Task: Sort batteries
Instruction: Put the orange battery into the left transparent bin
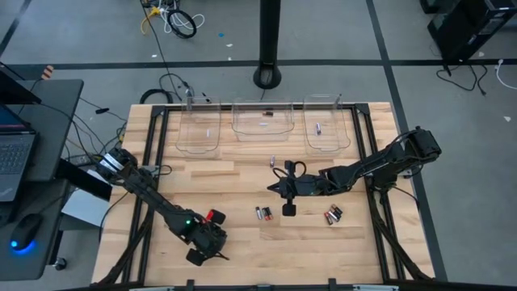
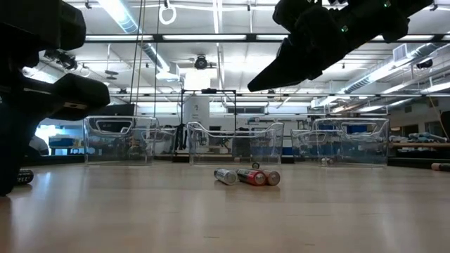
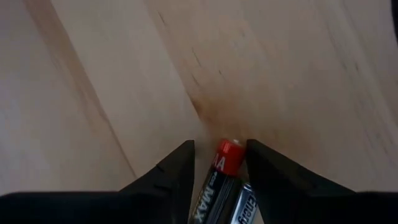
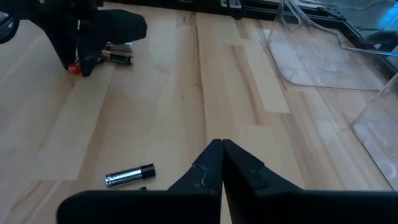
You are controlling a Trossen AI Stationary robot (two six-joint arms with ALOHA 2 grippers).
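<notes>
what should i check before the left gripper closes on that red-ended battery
1. Left gripper open around the target: ok, fingers either side of the red-ended battery.
2. Only one battery between the fingers: not ok, a silver battery lies alongside it.
3. Fingers down at table level: ok.
4. Right gripper clear of the left: ok, shut, empty, mid-table.
5. Bins unobstructed: ok.
</notes>
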